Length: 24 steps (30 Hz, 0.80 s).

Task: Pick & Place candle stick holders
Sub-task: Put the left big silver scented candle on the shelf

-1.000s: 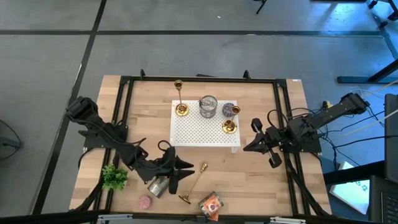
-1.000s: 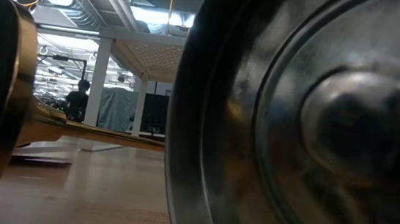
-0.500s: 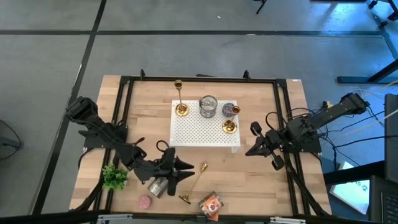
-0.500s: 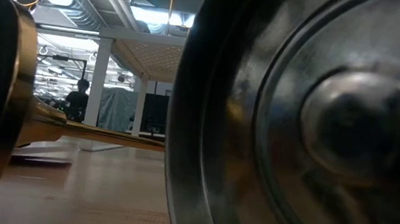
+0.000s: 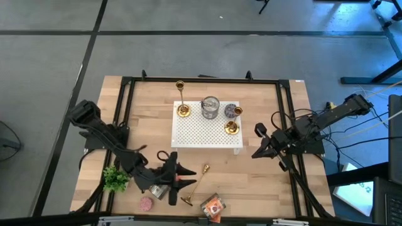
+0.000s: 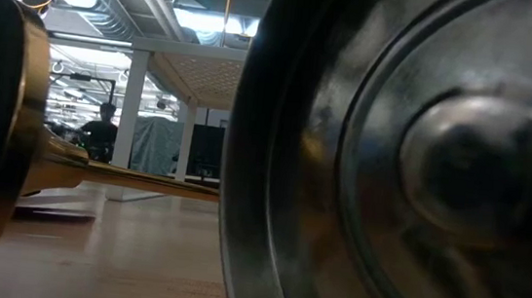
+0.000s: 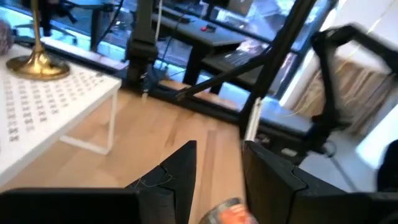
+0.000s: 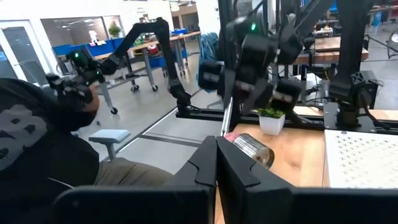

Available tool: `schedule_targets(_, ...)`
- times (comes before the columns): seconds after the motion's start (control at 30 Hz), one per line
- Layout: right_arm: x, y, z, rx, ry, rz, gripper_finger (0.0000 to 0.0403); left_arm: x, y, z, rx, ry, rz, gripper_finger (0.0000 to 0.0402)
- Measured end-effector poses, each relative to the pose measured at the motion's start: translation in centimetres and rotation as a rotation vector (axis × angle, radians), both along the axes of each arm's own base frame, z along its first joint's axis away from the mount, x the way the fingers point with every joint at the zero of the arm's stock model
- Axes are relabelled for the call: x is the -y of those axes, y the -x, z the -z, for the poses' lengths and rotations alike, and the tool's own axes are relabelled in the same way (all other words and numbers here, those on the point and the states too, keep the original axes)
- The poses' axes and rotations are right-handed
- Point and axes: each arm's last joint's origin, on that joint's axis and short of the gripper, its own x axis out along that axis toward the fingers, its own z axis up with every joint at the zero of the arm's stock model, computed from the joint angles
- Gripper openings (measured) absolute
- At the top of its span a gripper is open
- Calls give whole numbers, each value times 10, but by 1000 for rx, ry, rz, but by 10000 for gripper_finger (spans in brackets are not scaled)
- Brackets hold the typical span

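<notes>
Candlestick [image 5: 196, 184]: lying flat near table's front edge, beside tin [image 5: 161, 189].
Left gripper [image 5: 181, 179]: fingers apart, over candlestick, nothing clamped.
Right gripper [image 5: 258, 152]: fingers together, empty, near table's right edge.

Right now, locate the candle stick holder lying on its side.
High view: the fallen candle stick holder lies on the table's front edge, between the left gripper and an orange packet.

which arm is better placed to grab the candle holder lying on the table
Left. Its gripper hangs right beside the fallen candle holder at the table's near edge, jaws parted. The right gripper sits shut, off past the white stand.
</notes>
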Motion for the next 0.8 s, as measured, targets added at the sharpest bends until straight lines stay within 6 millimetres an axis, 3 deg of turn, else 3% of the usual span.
schedule_targets(0.13, 0, 1, -1, 4, -2, 1, 5, 5, -12, 27, -74, -1, 52, 127)
schedule_targets(0.27, 0, 1, -1, 3, -1, 1, 5, 6, -19, 38, -120, 32, 137, 127)
schedule_targets(0.43, 0, 1, 0, -6, 3, 0, 5, 13, -28, 21, -170, -25, 147, 127)
schedule_targets(0.57, 0, 1, 3, -29, 14, 0, 5, 22, -27, 2, -320, -74, 142, 117)
schedule_targets(0.8, 1, 1, 6, -58, 21, 1, 5, 28, -10, -14, -598, 151, 85, 92)
